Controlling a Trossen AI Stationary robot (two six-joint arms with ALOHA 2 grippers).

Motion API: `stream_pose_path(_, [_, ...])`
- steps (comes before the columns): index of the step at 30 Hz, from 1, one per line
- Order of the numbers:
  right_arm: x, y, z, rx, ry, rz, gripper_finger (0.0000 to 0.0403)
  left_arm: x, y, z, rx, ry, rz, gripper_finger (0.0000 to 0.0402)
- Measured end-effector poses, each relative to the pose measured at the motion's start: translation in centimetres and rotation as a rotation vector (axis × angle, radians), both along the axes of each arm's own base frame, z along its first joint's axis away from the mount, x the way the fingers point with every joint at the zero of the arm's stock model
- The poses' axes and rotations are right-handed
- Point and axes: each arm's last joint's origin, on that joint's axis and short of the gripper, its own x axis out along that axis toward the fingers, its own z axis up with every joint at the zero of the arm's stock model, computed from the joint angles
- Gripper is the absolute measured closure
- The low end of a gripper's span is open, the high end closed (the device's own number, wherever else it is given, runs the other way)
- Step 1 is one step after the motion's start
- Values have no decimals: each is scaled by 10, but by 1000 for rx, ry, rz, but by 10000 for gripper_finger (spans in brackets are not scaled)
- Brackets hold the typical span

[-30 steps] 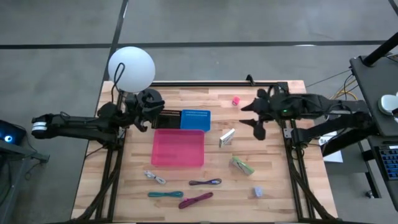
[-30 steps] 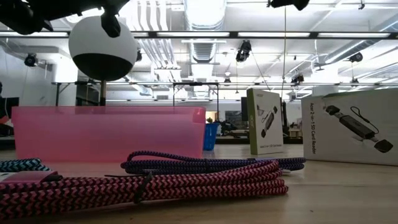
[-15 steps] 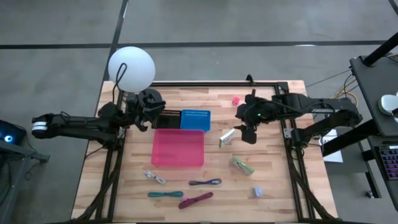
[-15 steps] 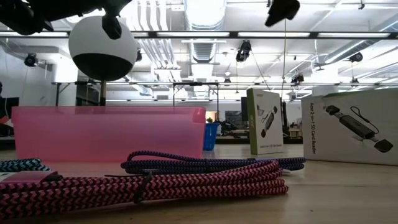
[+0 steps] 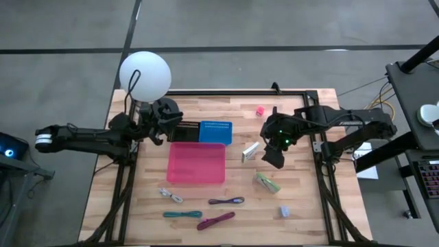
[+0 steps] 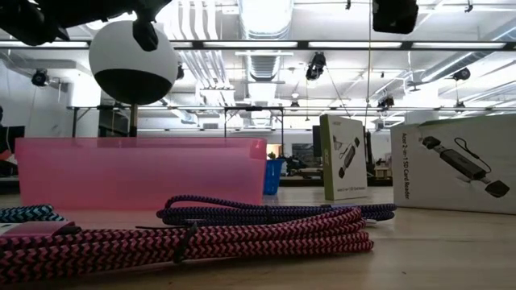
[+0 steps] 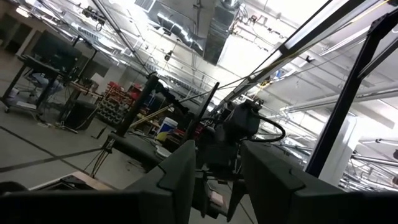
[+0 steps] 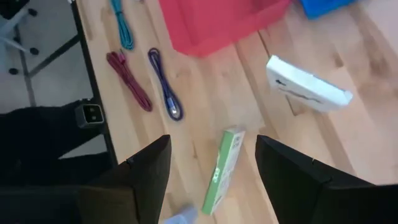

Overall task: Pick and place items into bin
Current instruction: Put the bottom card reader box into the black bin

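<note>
My right gripper [image 5: 274, 154] hangs open above the table between the whitish block [image 5: 250, 151] and the green packet [image 5: 267, 182]. In the right wrist view its fingers stand on either side of the green packet [image 8: 221, 169] without touching it, and the whitish block [image 8: 308, 88] lies beyond them. A tiny pink cube [image 5: 260, 110] sits near the far edge and a grey-blue lump [image 5: 285, 210] near the near edge. White [image 5: 171, 196], teal [image 5: 182, 214], purple [image 5: 226, 201] and magenta [image 5: 216, 220] cords lie flat in front of the pink bin [image 5: 197, 162]. My left gripper [image 5: 162, 121] waits open at the far left.
A blue tray [image 5: 215, 131] and a black grid piece [image 5: 185, 130] lie behind the pink bin. A white ball lamp [image 5: 145, 75] stands at the far left corner. Bare wood [image 5: 302, 185] shows to the right of the green packet.
My right gripper has moved toward the near edge, turning as it went. It now hangs closer to the green packet. Nothing on the table has moved.
</note>
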Motion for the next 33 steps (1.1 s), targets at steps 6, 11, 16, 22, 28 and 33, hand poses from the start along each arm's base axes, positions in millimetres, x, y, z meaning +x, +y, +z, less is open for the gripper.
stream_pose_path(6, [2, 11, -8, 15, 64, 1, 183, 2, 0, -1, 0, 9, 0, 288])
stream_pose_path(11, [9, 21, -20, 0, 119, 32, 183, 3, 0, -2, -1, 14, 1, 288])
stream_pose_path(16, [20, 32, -36, -32, 185, 60, 183, 4, 1, -3, -2, 23, 2, 288])
stream_pose_path(22, [25, 43, -56, -52, 299, 92, 183, 5, 1, -4, -4, 28, 1, 288])
stream_pose_path(28, [24, 48, -74, -57, 384, 40, 183, 4, 1, -4, -4, 25, 1, 288])
stream_pose_path(33, [22, 48, -84, -69, 428, -73, 183, 5, 1, -4, -4, 27, 2, 288])
